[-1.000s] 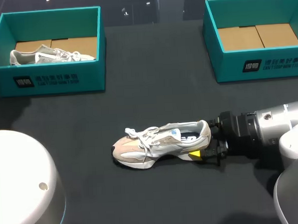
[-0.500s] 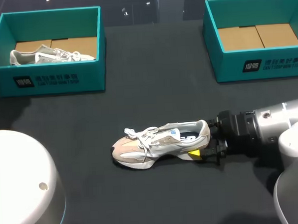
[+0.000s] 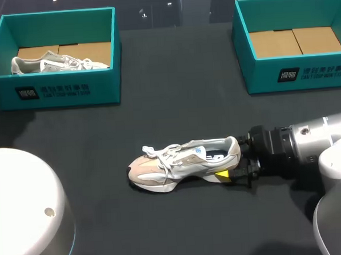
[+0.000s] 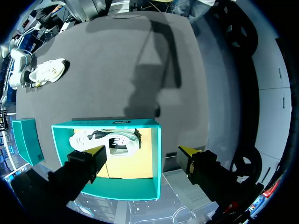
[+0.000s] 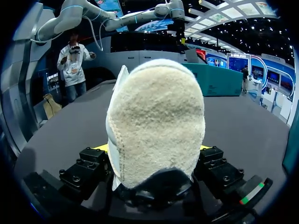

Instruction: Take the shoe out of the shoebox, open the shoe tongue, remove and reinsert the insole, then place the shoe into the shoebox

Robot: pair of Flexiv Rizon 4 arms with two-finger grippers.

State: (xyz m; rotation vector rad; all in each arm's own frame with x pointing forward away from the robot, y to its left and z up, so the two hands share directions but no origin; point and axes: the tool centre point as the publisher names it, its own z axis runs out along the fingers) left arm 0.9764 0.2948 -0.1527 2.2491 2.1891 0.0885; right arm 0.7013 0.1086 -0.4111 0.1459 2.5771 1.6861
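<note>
Now, right claw (image 3: 231,163) clamps the shoe (image 3: 172,164) by its heel

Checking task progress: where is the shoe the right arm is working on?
Head view: the shoe sits on its sole on the table's near middle, outside the left shoebox and right shoebox, its heel clamped in the right tool.

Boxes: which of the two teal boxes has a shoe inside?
The left shoebox, on the left arm's side: a pale shoe lies in it. The right shoebox shows only its bare cardboard floor.
</note>
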